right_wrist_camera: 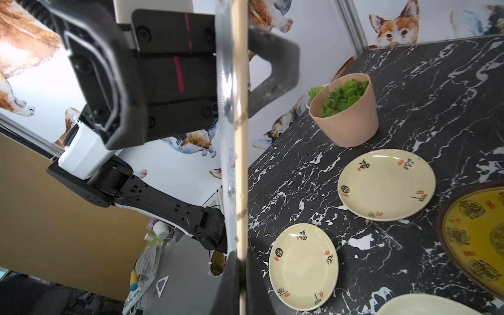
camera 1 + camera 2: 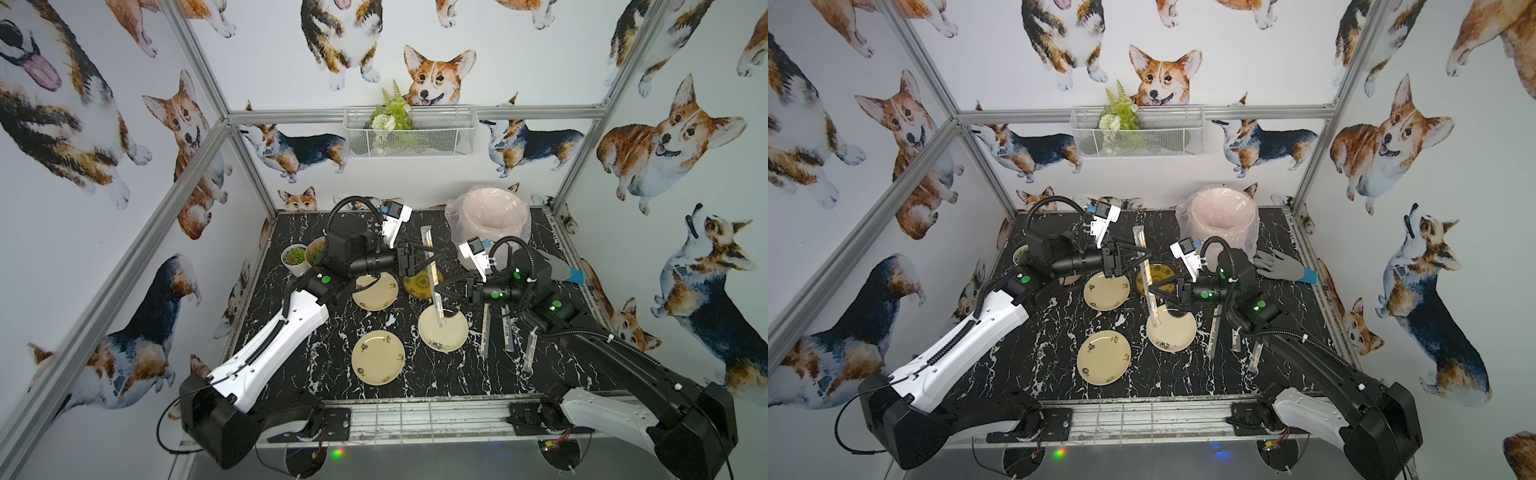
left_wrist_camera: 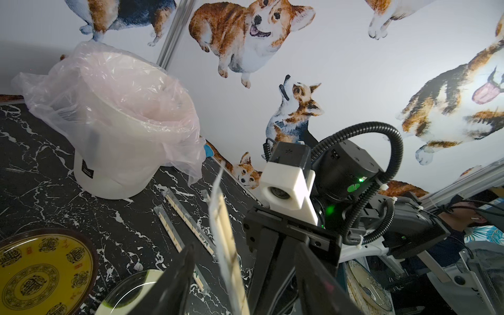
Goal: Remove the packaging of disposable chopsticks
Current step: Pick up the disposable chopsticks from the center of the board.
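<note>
Currently the right fingers (image 2: 457,281) clamp the packaging (image 2: 428,239), chopsticks (image 2: 436,276) inside, holding it tilted above a cream plate (image 2: 455,338) on the table (image 2: 316,365); the left fingers (image 2: 424,247) stand apart, either side of its upper part.

Lab test cell: aluminium frame (image 2: 540,111), corgi-print walls (image 2: 540,50).

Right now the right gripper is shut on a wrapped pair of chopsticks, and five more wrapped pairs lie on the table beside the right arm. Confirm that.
Not five: three wrapped pairs lie on the table beside the right arm, as both top views show. The right gripper is indeed shut on a wrapped pair.
</note>
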